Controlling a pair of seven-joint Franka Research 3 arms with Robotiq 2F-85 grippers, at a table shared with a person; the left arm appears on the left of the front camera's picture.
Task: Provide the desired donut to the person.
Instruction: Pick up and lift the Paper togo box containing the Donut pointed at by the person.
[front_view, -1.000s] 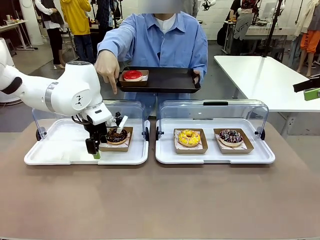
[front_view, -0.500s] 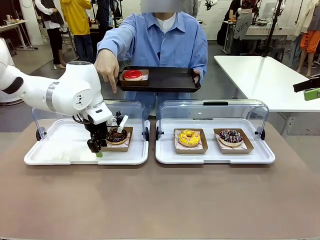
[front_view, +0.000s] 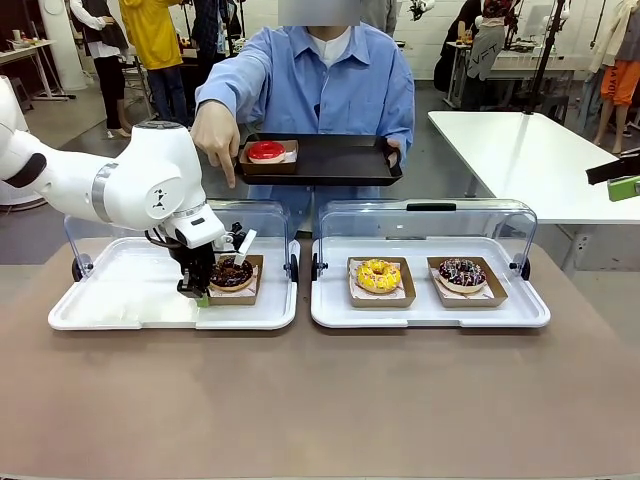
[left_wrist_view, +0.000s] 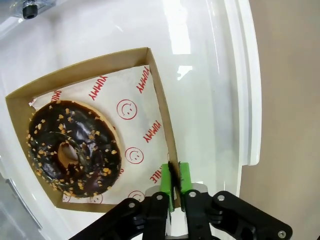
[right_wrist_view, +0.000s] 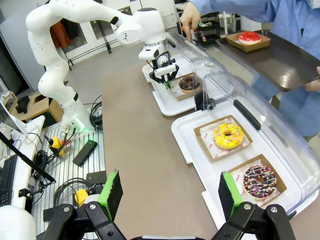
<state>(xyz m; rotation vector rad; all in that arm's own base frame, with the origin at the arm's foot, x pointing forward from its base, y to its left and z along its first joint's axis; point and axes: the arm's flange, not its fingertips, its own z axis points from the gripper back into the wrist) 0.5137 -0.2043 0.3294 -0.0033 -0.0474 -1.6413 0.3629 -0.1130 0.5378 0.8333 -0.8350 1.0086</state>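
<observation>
A chocolate donut (front_view: 232, 271) (left_wrist_view: 75, 147) with nut crumbs lies in a brown cardboard box (front_view: 246, 293) (left_wrist_view: 161, 107) on the left white tray (front_view: 120, 295). My left gripper (front_view: 200, 294) (left_wrist_view: 175, 186) is shut on the box's near side wall, its green pads pinching the cardboard. The person (front_view: 320, 80) stands across the table, one hand (front_view: 213, 135) pointing a finger down at this donut. The other hand holds a black tray (front_view: 340, 160) with a red donut (front_view: 266, 150) in its box. My right gripper (right_wrist_view: 170, 192) hangs open high above the table's right side.
The right white tray (front_view: 430, 315) carries a yellow donut (front_view: 378, 274) and a dark sprinkled donut (front_view: 461, 271). Clear hinged lids (front_view: 430, 215) stand raised behind both trays. The brown table's near half is bare. A bystander in yellow stands far back left.
My left gripper's jaws have come together on the box's wall, and the gripper has shifted slightly toward the box. The person's pointing hand and tray stay put.
</observation>
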